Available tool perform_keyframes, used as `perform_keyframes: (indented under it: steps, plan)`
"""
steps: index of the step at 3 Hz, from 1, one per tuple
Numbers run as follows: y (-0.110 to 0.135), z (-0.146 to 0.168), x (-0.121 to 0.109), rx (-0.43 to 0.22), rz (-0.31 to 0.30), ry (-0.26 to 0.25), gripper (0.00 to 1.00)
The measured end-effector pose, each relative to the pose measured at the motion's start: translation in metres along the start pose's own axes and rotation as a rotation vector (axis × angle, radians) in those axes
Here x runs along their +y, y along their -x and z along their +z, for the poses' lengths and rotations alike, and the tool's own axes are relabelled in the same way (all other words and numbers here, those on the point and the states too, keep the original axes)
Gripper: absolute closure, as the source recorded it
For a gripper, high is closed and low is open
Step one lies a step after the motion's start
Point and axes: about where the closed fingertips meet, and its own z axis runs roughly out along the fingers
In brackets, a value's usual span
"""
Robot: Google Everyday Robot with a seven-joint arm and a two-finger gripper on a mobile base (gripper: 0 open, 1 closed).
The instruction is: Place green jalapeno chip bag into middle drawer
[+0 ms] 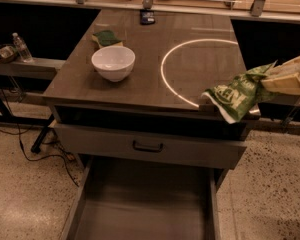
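The green jalapeno chip bag (236, 96) hangs in the air over the cabinet's front right corner, held by one end. My gripper (285, 79) is at the right edge of the view, shut on the bag's right end. The middle drawer (140, 204) is pulled out below, a grey metal box with a bare floor. It lies lower and to the left of the bag.
A white bowl (113, 62) and a dark-green sponge (106, 38) sit on the left of the brown cabinet top (155, 84). A dark small object (147, 17) lies at the back. A grey drawer front with a black handle (148, 146) is above the open drawer. A bottle (21, 46) stands on a left shelf.
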Motion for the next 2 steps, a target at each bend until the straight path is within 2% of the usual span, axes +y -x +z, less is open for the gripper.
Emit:
perform_keyframes:
  steps: [1, 2]
  plan:
    - [0.000, 0.000, 0.000, 0.000, 0.000, 0.000, 1.00]
    - [-0.017, -0.010, 0.024, -0.004, -0.024, 0.043, 1.00]
